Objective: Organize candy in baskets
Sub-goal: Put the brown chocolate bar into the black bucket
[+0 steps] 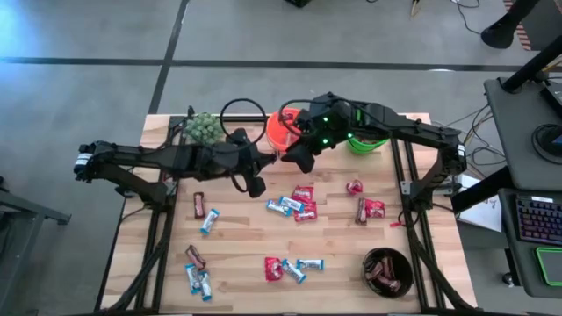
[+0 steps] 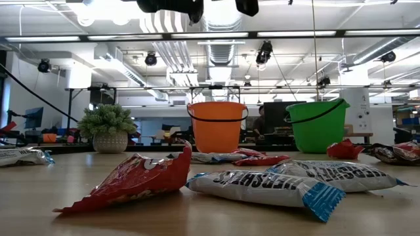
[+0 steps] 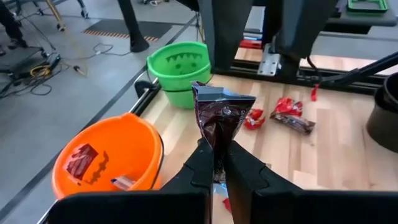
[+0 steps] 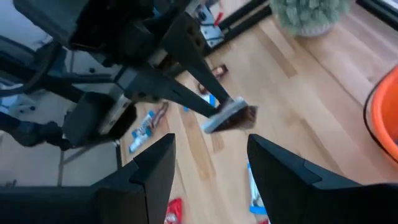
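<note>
My left gripper point(image 3: 214, 163) is shut on a dark brown candy point(image 3: 219, 115), high above the table beside the orange pail point(image 3: 106, 162). My right gripper point(image 4: 211, 168) hangs open just beyond it, facing the left gripper's candy point(image 4: 233, 116) without touching it. In the high view the two grippers point(image 1: 263, 162) point(image 1: 294, 158) meet in front of the orange pail point(image 1: 281, 127), with the green pail point(image 1: 364, 140) to its right. The black bowl point(image 1: 388, 270) at the near right holds brown candies. Red, blue-and-white and brown candies point(image 1: 294, 206) lie scattered on the table. My left gripper pinches one end of the brown candy point(image 3: 215, 144) between its two fingertips. The fingers come slanting from the table's left, tipped slightly down. The rest of the wrapper sticks out past the fingertips point(image 4: 219, 112), lifted clear of the table.
A fuzzy green plant point(image 1: 202, 127) stands at the far edge, left of the orange pail. A red candy point(image 3: 79, 158) lies inside the orange pail. In the low view a red wrapper point(image 2: 131, 180) and blue-and-white candies point(image 2: 262, 187) lie near the front edge.
</note>
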You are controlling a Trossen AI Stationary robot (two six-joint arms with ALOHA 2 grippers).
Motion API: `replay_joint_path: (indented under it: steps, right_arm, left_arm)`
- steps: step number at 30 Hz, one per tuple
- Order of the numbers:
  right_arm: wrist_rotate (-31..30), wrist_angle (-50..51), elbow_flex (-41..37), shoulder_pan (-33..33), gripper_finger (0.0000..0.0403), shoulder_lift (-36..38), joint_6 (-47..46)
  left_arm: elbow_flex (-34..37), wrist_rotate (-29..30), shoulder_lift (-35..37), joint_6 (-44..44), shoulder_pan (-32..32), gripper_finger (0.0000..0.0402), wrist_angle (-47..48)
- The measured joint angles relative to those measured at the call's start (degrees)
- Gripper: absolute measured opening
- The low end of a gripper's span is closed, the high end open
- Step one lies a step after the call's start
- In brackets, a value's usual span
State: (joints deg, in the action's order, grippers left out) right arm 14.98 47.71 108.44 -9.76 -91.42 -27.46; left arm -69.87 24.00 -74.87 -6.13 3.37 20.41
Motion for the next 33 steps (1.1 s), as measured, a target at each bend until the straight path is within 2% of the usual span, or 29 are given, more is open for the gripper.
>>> replay_joint_path:
  steps: [3,8,17,22,33]
  right_arm:
    - [-0.29,-0.51,0.00,0.00,0.0192,-0.47,0.00]
    - [-5.92,-0.37,-0.02,0.00,0.0192,-1.42,-0.02]
    - [-6.28,0.02,-0.02,0.00,0.0192,-1.49,-1.62]
    - [-9.19,1.50,-0.02,0.00,0.0192,-1.49,-1.70]
    - [-9.14,0.23,-0.02,0.02,0.0192,-1.49,-2.73]
  left_arm:
    - [-0.26,-0.54,-0.50,-0.32,-0.48,0.0000,0.15]
    - [-1.01,-0.58,-1.87,-0.35,-0.50,0.0000,0.62]
    - [-0.96,-0.58,-3.81,-0.33,-0.63,0.0000,1.10]
    - [-1.90,-0.52,-3.87,0.88,-0.63,0.0000,1.14]
    - [-4.46,-0.51,-3.87,3.59,-1.47,0.0000,2.37]
